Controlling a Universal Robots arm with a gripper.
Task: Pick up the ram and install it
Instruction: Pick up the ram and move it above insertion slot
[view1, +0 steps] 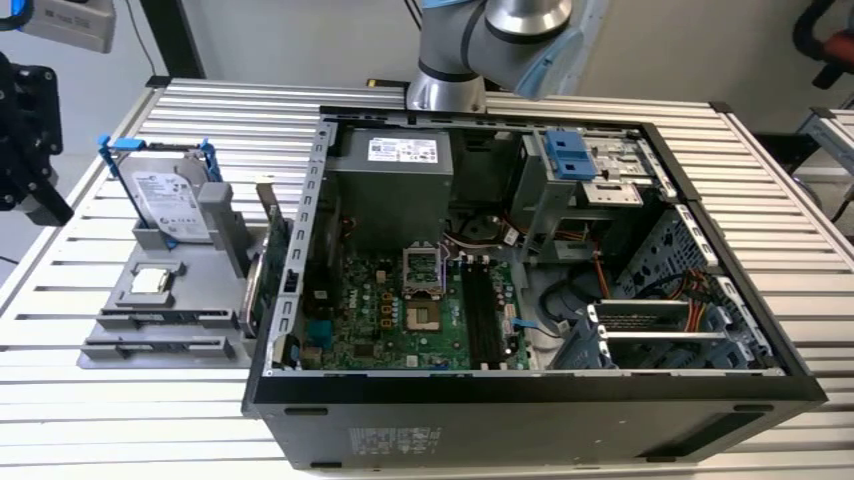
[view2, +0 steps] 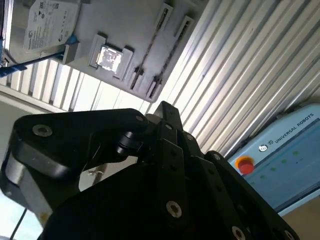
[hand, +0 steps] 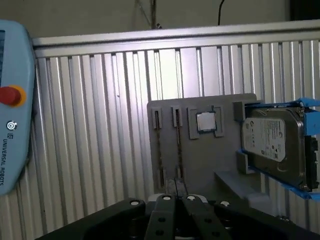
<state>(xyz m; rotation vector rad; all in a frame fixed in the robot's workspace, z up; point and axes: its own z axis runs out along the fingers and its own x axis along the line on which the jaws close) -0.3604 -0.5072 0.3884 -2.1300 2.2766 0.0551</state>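
Observation:
My gripper (hand: 176, 186) is shut with nothing between its fingers. It hovers high above the table at the exterior view's left edge (view1: 47, 205), beside the grey holder (view1: 200, 285). The ram (hand: 158, 147) looks like a thin dark strip standing on edge in one of the holder's two long slots, also seen in the second wrist view (view2: 149, 52). In the exterior view that slot (view1: 158, 321) lies at the holder's near end. The open computer case (view1: 534, 385) holds the motherboard (view1: 387, 320) with its black memory slots (view1: 483, 315).
On the holder stand a silver hard drive in a blue frame (view1: 171, 200) and a small square chip (view1: 151, 281). A green card (view1: 276, 270) stands upright along the case's left wall. The arm's base (view1: 447, 90) sits behind the case. A teach pendant (hand: 12, 110) lies on the table.

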